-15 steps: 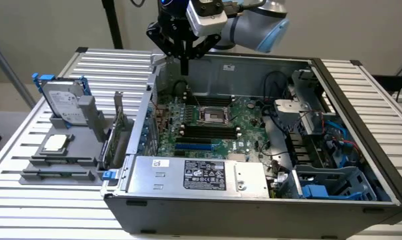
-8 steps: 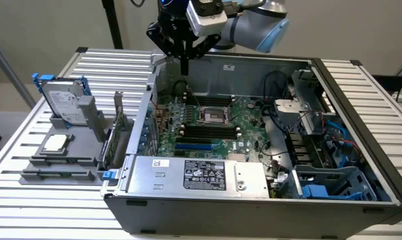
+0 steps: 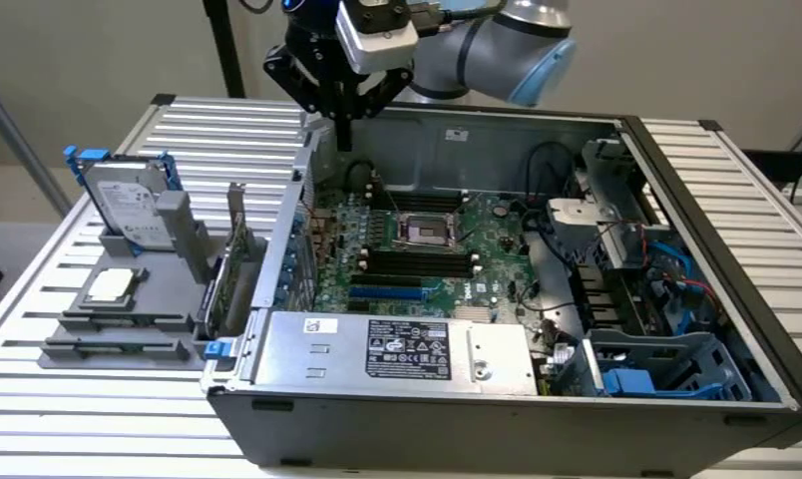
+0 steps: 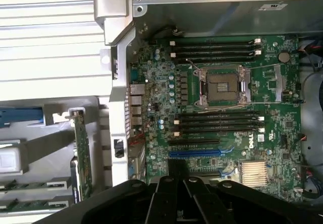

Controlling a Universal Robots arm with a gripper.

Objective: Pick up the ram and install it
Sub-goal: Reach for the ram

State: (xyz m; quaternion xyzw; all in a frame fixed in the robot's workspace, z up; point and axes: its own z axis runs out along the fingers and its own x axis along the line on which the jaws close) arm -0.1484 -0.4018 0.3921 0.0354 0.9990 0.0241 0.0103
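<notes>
Gripper (image 4: 177, 196) is hovering clenched (seemingly empty) above the computer case (image 3: 508, 424) — ram (image 4: 35, 185) is lying unpicked, so grasping it means opening first.

The ram (image 3: 115, 347) is a long, narrow green stick; it stands on its long edge, level, seated in a slot of the grey holder (image 3: 55, 355); it lies near the surface's corner at the exterior view's lower left.

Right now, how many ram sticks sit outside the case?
2. Both lie in the grey holder, exterior view's left of the case: one ram stick beside the processor, the other ram stick at the holder's outer edge.
</notes>
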